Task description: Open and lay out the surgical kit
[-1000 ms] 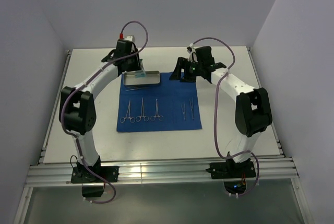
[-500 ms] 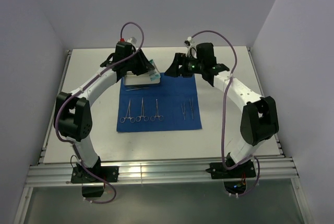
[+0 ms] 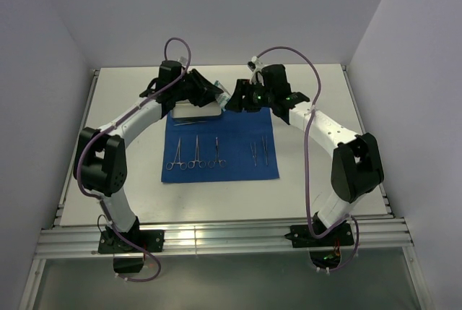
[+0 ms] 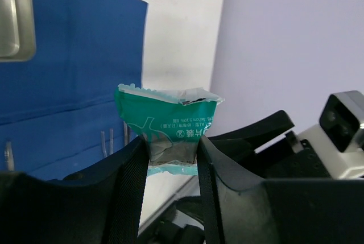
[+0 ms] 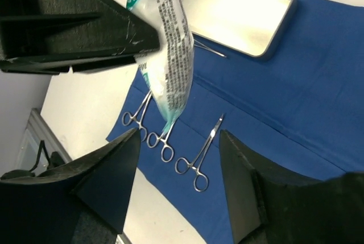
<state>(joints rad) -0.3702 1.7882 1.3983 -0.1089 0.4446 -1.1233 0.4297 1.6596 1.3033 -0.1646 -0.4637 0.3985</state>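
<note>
Currently the left pincer [image 4: 171, 148] pinches the packet [image 4: 165, 110] by 1 end; the right pincer [image 5: 179, 136] gapes around it, untouching, so a mistimed handover could drop it.

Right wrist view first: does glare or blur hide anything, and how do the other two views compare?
Right wrist: the steel tray is bright but clearly visible, the clamps on the blue cloth are sharp, and the packet, close to the lens, is slightly soft. Left wrist: the packet print is crisp, the cloth behind it soft. Top external: even light, faint shadows, instruments tiny.
</note>
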